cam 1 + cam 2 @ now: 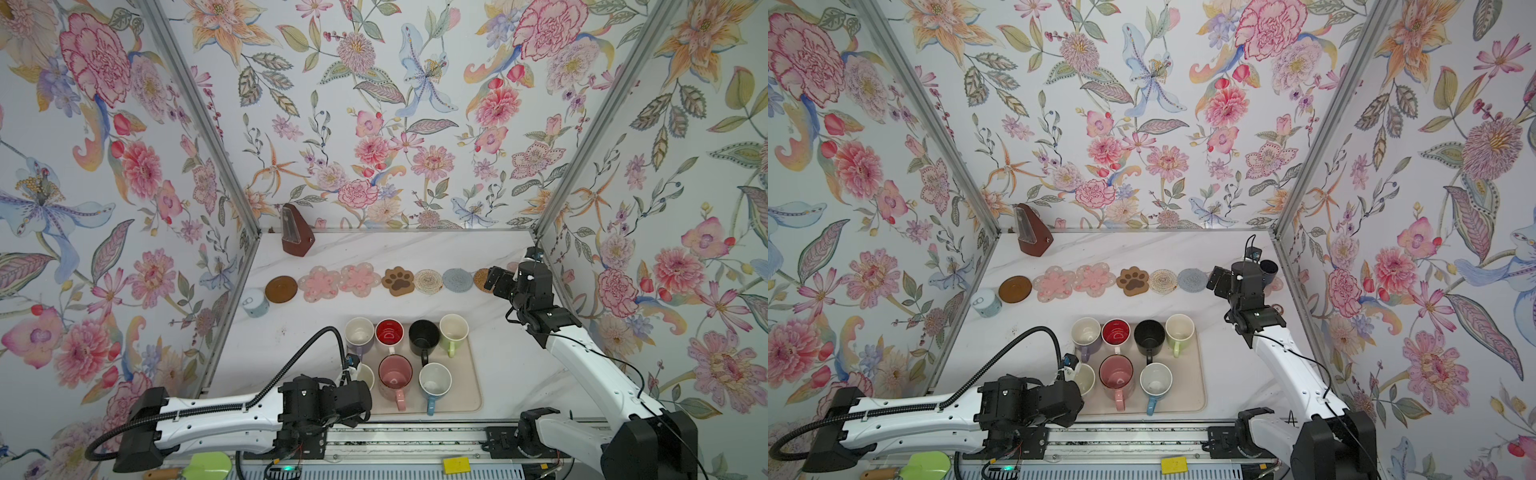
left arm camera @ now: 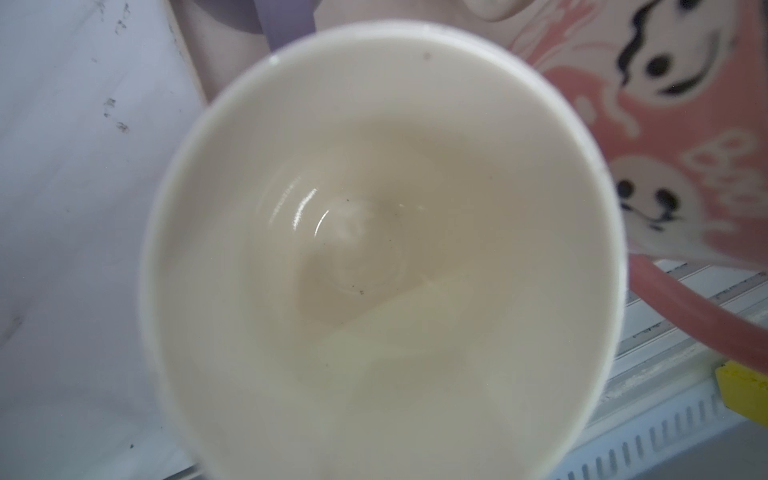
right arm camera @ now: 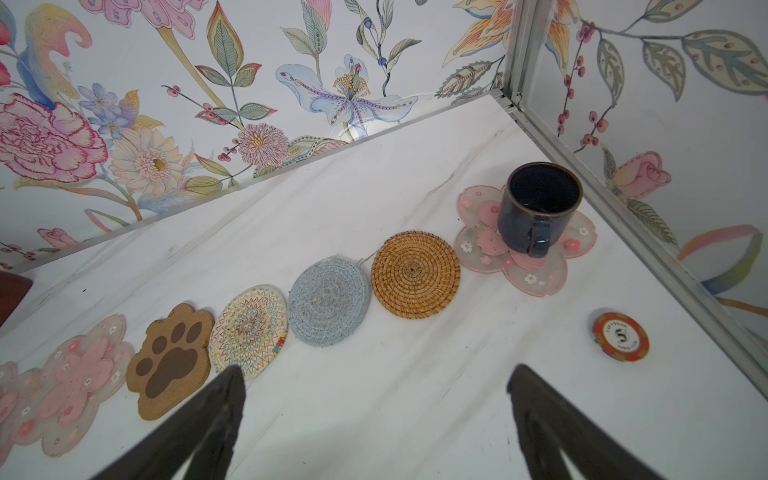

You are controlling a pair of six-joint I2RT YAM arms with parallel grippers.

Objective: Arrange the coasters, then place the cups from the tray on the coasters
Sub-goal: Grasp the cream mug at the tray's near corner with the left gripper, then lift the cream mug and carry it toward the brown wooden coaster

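Seven coasters lie in a row at the back, from the brown disc [image 1: 281,289] to the tan rattan round [image 3: 415,274]. Beyond it a pink flower coaster [image 3: 528,266] bears the small navy cup [image 3: 538,203]. My right gripper [image 3: 374,386] hangs open just in front of the rattan round, nothing between its fingers. On the beige tray [image 1: 469,386] stand lavender [image 1: 359,332], red-inside [image 1: 389,332], black [image 1: 424,336], green [image 1: 454,328], pink [image 1: 395,374] and blue [image 1: 435,380] cups. The cream cup [image 2: 374,249] fills the left wrist view. My left gripper is over it, jaws hidden.
A brown metronome [image 1: 296,232] stands at the back left and a pale-blue lidded can [image 1: 255,302] by the left wall. A poker chip [image 3: 620,336] lies near the right wall. Flowered walls close three sides. The arms' rail [image 1: 415,440] runs along the front.
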